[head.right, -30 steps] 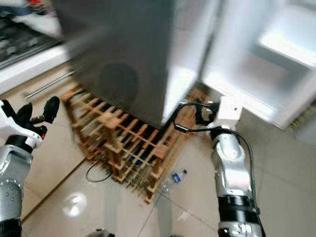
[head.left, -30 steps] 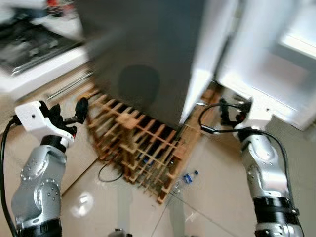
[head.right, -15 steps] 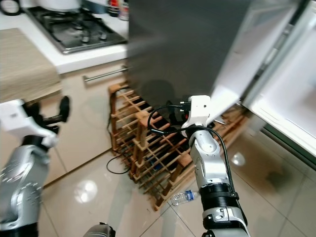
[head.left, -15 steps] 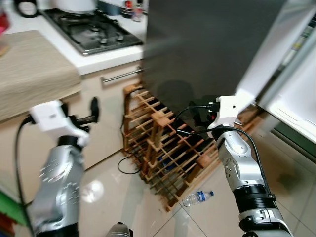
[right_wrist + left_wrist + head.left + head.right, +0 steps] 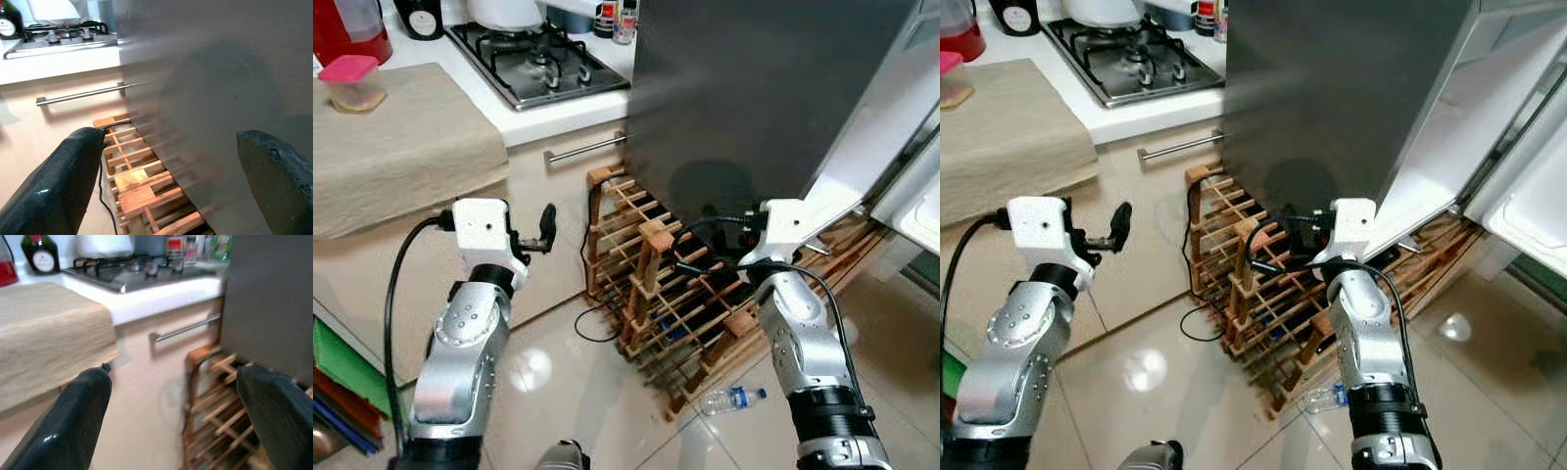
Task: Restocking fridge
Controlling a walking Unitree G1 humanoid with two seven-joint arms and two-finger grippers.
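The fridge (image 5: 754, 88) stands beside the table (image 5: 524, 122), its door (image 5: 1440, 127) swung open. Left tool (image 5: 171, 406) is raised before the cabinet, fingers apart, empty. Right tool (image 5: 171, 166) faces the fridge's dark side above the wooden rack (image 5: 675, 294), fingers apart, empty. A water bottle (image 5: 732, 399) lies on the floor.

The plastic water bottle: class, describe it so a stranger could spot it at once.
Start at the dark fridge side and drop to the wooden wine rack leaning at its base. The plastic water bottle lies on its side on the tiled floor at the rack's near corner, clear with a blue label.
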